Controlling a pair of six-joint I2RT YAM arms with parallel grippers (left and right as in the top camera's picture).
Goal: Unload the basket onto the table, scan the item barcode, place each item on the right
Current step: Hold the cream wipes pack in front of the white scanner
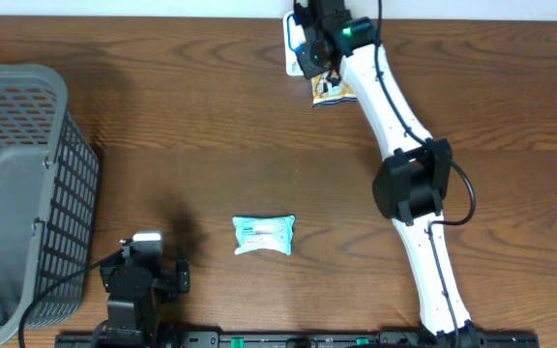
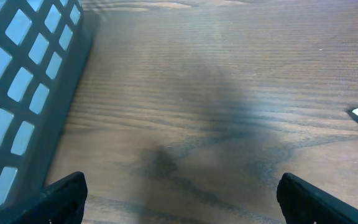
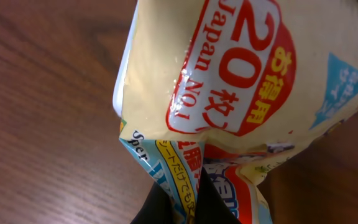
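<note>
The jaws of the right gripper [image 3: 180, 210] are closed tight on a crumpled corner of the cream-yellow plastic packet with a red round label [image 3: 229, 74]. The packet is held at the far edge of the brown wooden table [image 1: 162, 145], just beside a white flat thing with a blue edge [image 1: 289, 34]. The left gripper [image 2: 182, 202] stands fully open and holds nothing, near the grey plastic lattice basket [image 1: 27, 193]. I think the thin film may slip out of so small a pinch. The fold may also crease or hide the barcode, which I cannot see.
</note>
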